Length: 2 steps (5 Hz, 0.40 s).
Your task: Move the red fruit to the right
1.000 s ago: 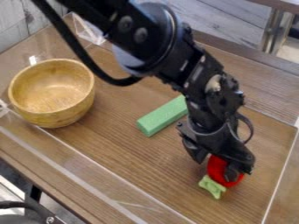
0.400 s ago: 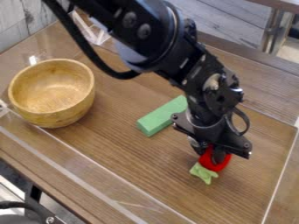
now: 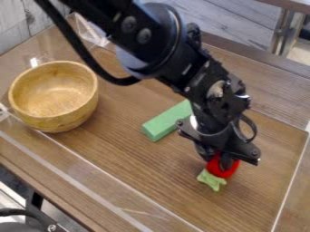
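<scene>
One broad wooden worktop [image 3: 97,177] is carrying everything here, and most of its middle is being covered by the black arm [image 3: 145,45] reaching down from the upper left. Going down in size, the wooden bowl [image 3: 53,95] is sitting well apart at the left, and the green block [image 3: 164,122] is lying just beside the arm's lower end, its far end partly masked. The pincer [image 3: 219,161] is pressing steeply down and is clenched on the red fruit [image 3: 219,167], which is resting near the worktop's right front, its pale green stem end [image 3: 213,180] poking out below. The likeliest slip, I judge, is the small rounded fruit squirting out of such a narrow grip while being carried, or the pincer brushing the block. How the jaws are seating on the fruit is hard to make out.
</scene>
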Motion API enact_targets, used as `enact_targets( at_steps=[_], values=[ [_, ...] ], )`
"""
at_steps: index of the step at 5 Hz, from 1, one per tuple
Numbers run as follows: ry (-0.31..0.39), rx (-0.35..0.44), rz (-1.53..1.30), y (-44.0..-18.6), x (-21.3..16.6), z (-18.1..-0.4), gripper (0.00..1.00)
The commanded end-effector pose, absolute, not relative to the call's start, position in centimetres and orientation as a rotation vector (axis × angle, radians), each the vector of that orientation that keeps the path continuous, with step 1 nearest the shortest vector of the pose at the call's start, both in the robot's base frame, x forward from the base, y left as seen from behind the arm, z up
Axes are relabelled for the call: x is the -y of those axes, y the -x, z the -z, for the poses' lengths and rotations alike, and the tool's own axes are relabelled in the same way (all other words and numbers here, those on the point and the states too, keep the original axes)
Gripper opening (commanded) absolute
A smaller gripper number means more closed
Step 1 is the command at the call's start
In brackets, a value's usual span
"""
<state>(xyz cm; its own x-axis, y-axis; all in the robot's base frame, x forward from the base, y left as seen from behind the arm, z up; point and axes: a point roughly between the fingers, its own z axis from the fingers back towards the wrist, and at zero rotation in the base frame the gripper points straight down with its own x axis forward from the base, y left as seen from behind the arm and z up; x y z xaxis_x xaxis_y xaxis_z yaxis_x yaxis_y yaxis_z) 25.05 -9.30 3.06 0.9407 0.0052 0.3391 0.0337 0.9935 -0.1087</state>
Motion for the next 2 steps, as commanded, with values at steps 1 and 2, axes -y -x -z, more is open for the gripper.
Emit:
enact_targets(
  at_steps=[1,2],
  values=[
    [0.116,0.357,0.008,-24.81,10.16,-2.85,0.00],
    [0.112,0.353,-0.015,-24.53,10.51,-2.20,0.00]
  ],
)
